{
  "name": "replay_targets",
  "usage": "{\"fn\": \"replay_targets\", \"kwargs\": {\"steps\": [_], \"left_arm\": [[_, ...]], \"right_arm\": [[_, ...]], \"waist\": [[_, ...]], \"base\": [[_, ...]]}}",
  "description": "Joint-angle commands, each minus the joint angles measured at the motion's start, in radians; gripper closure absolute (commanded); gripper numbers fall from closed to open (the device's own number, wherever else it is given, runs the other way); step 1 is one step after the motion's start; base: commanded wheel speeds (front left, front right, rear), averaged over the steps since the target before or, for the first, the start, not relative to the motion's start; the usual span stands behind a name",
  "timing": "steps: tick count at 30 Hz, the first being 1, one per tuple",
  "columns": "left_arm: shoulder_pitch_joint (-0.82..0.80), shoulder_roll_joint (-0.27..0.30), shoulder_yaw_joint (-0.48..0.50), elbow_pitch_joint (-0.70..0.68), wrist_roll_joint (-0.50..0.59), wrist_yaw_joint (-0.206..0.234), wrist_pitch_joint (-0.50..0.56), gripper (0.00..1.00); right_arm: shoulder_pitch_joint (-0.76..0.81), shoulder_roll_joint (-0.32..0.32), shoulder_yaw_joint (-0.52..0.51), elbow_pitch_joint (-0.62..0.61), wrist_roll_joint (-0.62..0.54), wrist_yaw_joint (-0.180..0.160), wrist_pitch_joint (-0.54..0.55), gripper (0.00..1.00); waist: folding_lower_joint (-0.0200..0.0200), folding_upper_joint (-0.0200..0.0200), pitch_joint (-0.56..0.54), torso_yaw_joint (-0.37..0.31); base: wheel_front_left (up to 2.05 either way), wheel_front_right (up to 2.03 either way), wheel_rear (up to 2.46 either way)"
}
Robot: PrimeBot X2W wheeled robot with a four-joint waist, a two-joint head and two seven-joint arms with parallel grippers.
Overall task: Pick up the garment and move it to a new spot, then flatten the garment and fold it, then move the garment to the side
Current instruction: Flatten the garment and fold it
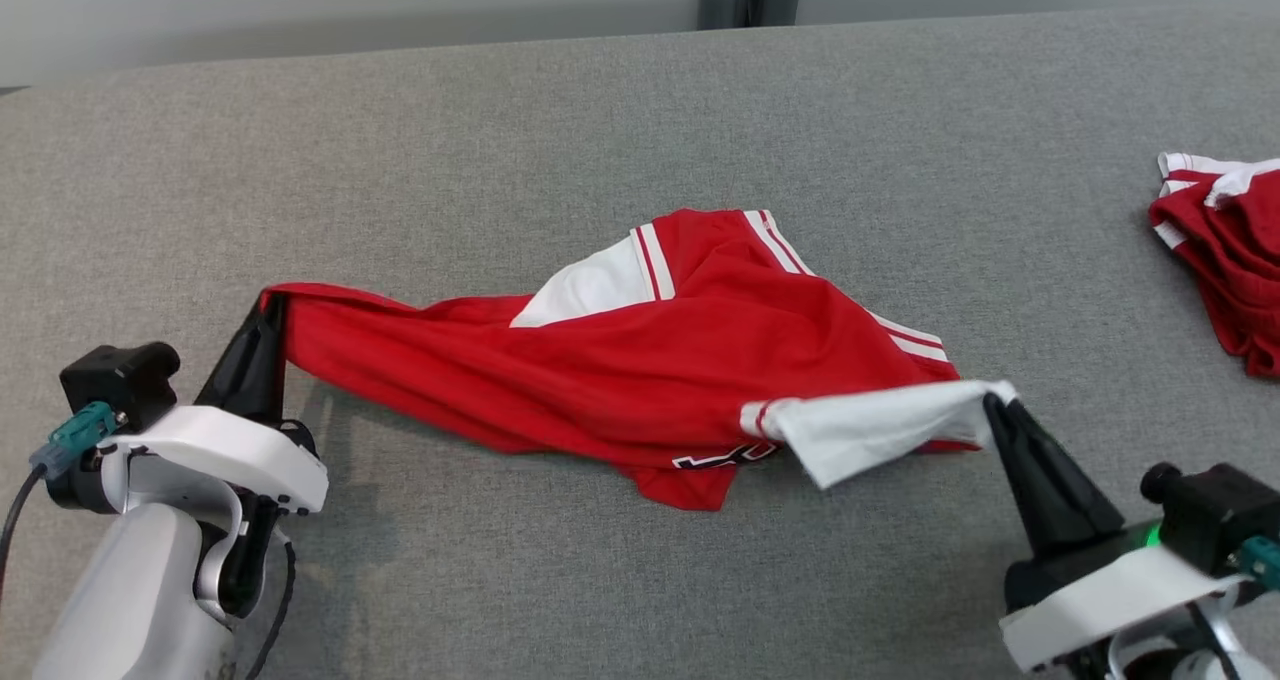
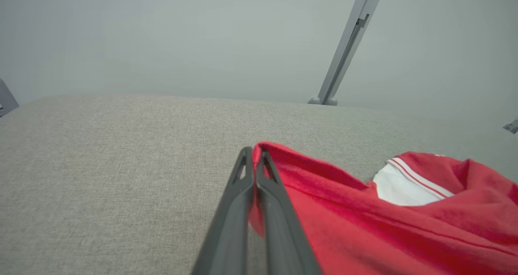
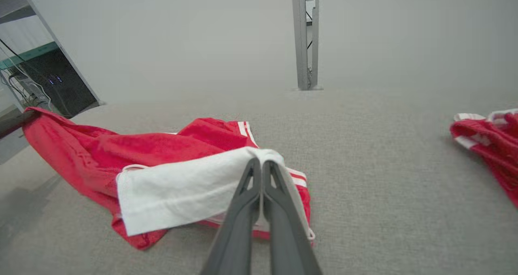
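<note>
Hazard, main: the garment (image 1: 620, 370) lies at frame centre on the grey padded table (image 1: 520, 130), stretched between both grippers with its middle sagging onto the surface. An uneven pull may drag and bunch it.

Hazard, secondary: each grip takes only a thin edge, so tension may slip a corner free.

- Left gripper (image 1: 270, 302), lower left: jaws pressed together on a red corner.
- Right gripper (image 1: 998, 397), lower right: jaws pinching the white hem.

Appearance: red fabric, twisted and creased, with white panels, white stripes and dark lettering at the lower edge. A second red garment (image 1: 1225, 260) sits well apart at the right edge.
</note>
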Motion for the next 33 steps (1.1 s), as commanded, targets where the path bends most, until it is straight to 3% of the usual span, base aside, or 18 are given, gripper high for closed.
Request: {"fn": "replay_targets", "kwargs": {"steps": [1,10,19,33], "left_arm": [[-0.018,0.014,0.010,-0.044,-0.001,0.015,0.007,1.00],[-0.093,0.054,0.034,-0.273,0.000,0.064,0.076,1.00],[-0.238,0.114,0.052,-0.451,0.023,0.092,0.158,1.00],[-0.374,0.146,0.044,-0.525,0.018,0.089,0.228,1.00]], "right_arm": [[-0.046,-0.014,-0.026,-0.018,-0.014,0.000,-0.013,1.00],[-0.287,-0.055,-0.107,-0.044,-0.033,0.000,-0.064,1.00],[-0.565,-0.141,-0.130,-0.052,-0.021,0.000,-0.068,1.00],[-0.809,-0.195,-0.100,0.036,0.030,0.000,-0.058,1.00]], "waist": [[0.0000,-0.0001,-0.009,-0.001],[0.0000,-0.0001,-0.043,0.002],[0.0000,-0.0001,-0.083,0.005],[0.0000,-0.0001,-0.089,0.010]], "base": [[0.00,0.00,0.00],[0.00,0.00,0.00],[0.00,0.00,0.00],[0.00,0.00,0.00]]}}
